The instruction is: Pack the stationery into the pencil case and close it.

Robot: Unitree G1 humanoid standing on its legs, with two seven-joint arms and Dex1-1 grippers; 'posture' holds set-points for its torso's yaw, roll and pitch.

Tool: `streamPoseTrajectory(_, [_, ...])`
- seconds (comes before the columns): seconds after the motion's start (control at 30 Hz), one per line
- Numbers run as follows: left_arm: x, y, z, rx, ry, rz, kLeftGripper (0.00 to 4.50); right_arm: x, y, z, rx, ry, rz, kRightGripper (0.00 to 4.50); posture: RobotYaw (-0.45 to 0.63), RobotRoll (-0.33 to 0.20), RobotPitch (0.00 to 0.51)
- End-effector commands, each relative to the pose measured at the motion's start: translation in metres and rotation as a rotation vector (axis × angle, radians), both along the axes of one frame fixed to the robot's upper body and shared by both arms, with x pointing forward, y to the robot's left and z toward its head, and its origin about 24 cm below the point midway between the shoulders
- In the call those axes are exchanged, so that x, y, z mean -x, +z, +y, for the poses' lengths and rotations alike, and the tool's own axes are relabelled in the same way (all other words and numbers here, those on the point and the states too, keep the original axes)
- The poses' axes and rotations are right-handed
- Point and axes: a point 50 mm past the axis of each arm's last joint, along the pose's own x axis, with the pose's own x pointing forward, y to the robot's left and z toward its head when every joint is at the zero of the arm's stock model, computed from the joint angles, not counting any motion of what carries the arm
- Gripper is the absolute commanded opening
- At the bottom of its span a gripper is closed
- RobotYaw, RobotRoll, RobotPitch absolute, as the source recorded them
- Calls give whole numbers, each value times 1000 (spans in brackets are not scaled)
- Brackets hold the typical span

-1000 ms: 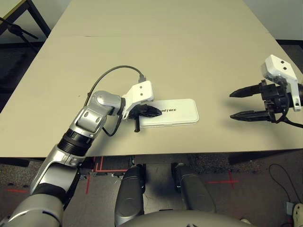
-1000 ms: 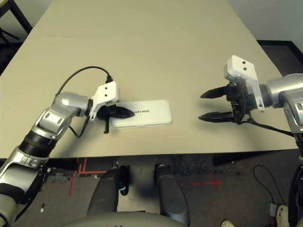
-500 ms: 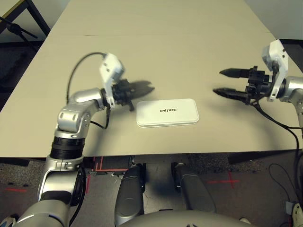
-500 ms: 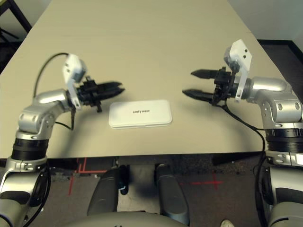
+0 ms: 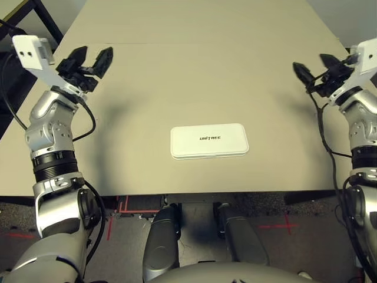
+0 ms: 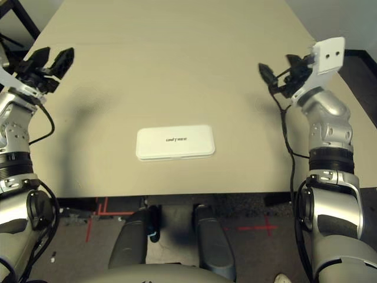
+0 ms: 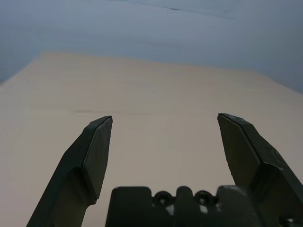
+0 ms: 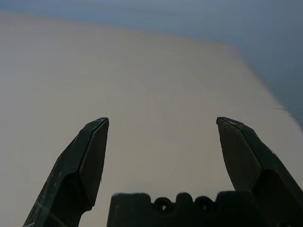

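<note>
Pencil case: one, white, flat and rectangular with rounded corners, lying lid-up on the beige surface near its front edge, a little toward six o'clock from the middle of the scene. Its lid is down flat on the base, with the dark "UNITREE" lettering facing up and readable. With the lid down, I cannot tell what is inside.

Two grippers are in view, both lifted off the surface and well apart from the pencil case. The left gripper hangs at about ten o'clock from the case, above the left edge of the surface, its two black fingers spread wide with nothing between them. The right gripper hangs at about two o'clock from the case, over the right side of the surface, its two fingers likewise spread and holding nothing. Each wrist view looks out between that arm's splayed fingers across bare beige surface toward a pale wall.

Two black cables are visible, one looping beside each silver forearm.
</note>
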Motion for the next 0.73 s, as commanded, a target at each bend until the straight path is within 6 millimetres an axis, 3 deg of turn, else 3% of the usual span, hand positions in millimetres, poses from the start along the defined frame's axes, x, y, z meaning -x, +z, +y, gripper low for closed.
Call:
streamPoseTrajectory(0.03, [3, -5, 16, 9, 109, -16, 4468, 6, -10, -24, -27, -177, -1, 4500, -15, 0, 201])
streamPoseTrajectory(0.27, [6, -20, 21, 20, 165, -11, 4468, 15, -29, -45, -90, -325, 21, 4500, -15, 0, 209])
streamPoseTrajectory(0.47, [6, -26, 17, 8, 150, 8, 4468, 16, -36, -43, -85, -300, 35, 4500, -24, 0, 234])
streamPoseTrajectory(0.73, [3, -28, 11, -2, 125, 13, 4468, 16, -37, -40, -80, -276, 37, 4500, -29, 0, 227])
